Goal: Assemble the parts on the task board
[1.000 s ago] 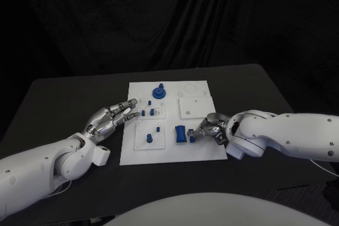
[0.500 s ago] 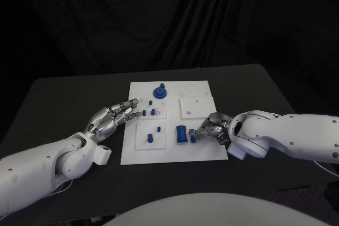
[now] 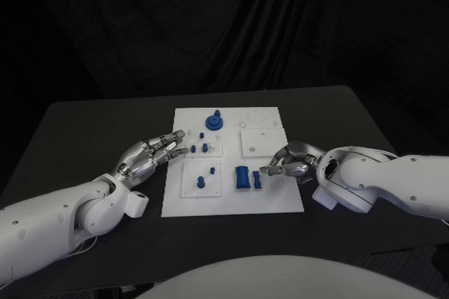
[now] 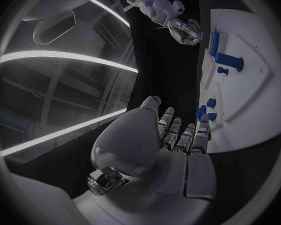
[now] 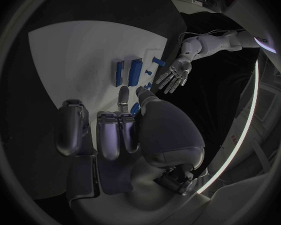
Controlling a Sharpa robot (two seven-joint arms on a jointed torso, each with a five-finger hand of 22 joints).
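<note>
Lying just beside the curled, empty right hand (image 3: 288, 164), two blue parts (image 3: 247, 178) rest on the task board (image 3: 266, 202).

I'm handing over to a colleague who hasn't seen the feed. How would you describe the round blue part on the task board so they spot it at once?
Start at the white task board in the middle of the black table. Go to its far edge, away from both hands, left of centre. The round blue part sits there: a flat disc with a short post rising from it, the widest blue piece, unlike the small pegs and upright blocks nearer the robot.

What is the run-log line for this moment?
left hand: open, beside task board | right hand: curled, at board's right edge | blue parts: on board
</note>
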